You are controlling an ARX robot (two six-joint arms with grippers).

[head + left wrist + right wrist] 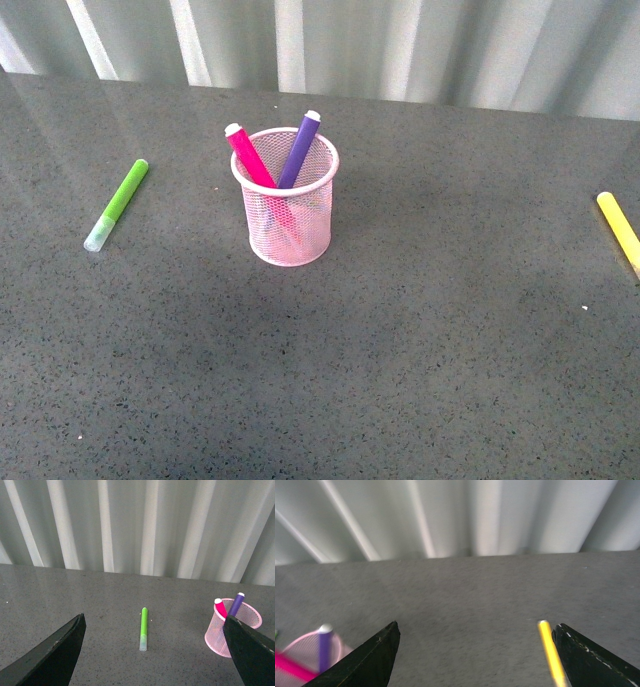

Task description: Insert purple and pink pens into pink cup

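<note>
In the front view the pink cup [287,198] stands upright on the grey table [420,330], a little left of centre in the upper half of the frame. The pink pen [249,156] and the purple pen [299,149] both stand inside it, leaning apart so their ends stick out above the rim. A lime green marker [119,202] lies flat at the left, well apart from the cup, and a yellow marker [620,231] lies at the right edge. Neither arm shows here. In the left wrist view the left gripper [154,651] hangs above the table with its jaws wide apart and nothing between them; the green marker lies at mid-frame and the cup with both pens at the lower right. In the right wrist view, somewhat blurred, the right gripper [477,657] also has its jaws spread and empty; the cup sits at the lower left corner, the yellow marker just beside the right-hand finger.
</note>
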